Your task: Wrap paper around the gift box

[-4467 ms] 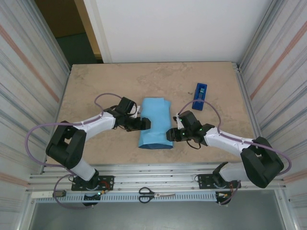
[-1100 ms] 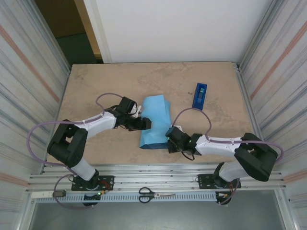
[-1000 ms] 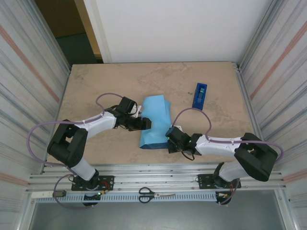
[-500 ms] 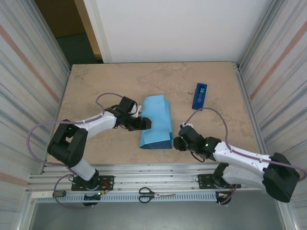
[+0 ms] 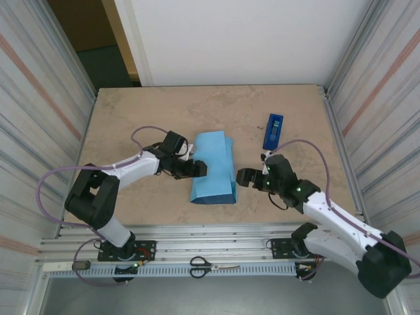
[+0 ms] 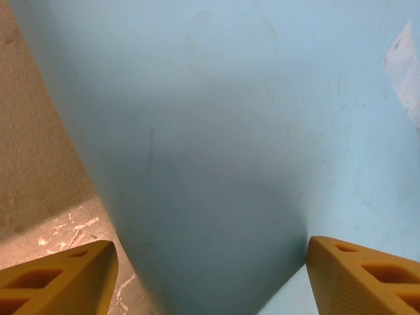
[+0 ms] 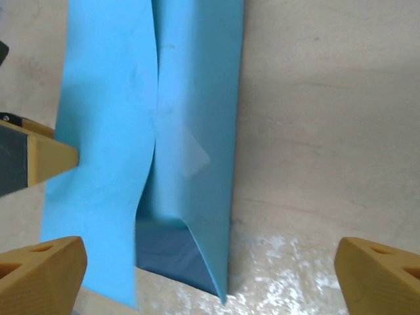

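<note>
The paper (image 5: 213, 165) lies folded into a long sky-blue bundle at the table's middle, and the gift box is hidden inside it. My left gripper (image 5: 198, 168) is open against the bundle's left side, and its wrist view shows the paper (image 6: 230, 131) bulging between the spread fingertips (image 6: 59, 282). My right gripper (image 5: 244, 178) stands open just right of the bundle's near right corner, apart from it. Its wrist view shows the paper (image 7: 190, 98) with a clear tape piece (image 7: 191, 154) on the seam. The near end (image 7: 164, 252) gapes, dark navy inside.
A dark-blue tape dispenser (image 5: 273, 131) lies at the back right of the table (image 5: 131, 118). Scissors (image 5: 210, 266) rest on the front rail between the arm bases. Metal walls close in on both sides.
My right gripper has gone from half open at the paper's near right corner to wide open, and has drawn back to the right. The left gripper has stayed against the bundle.
</note>
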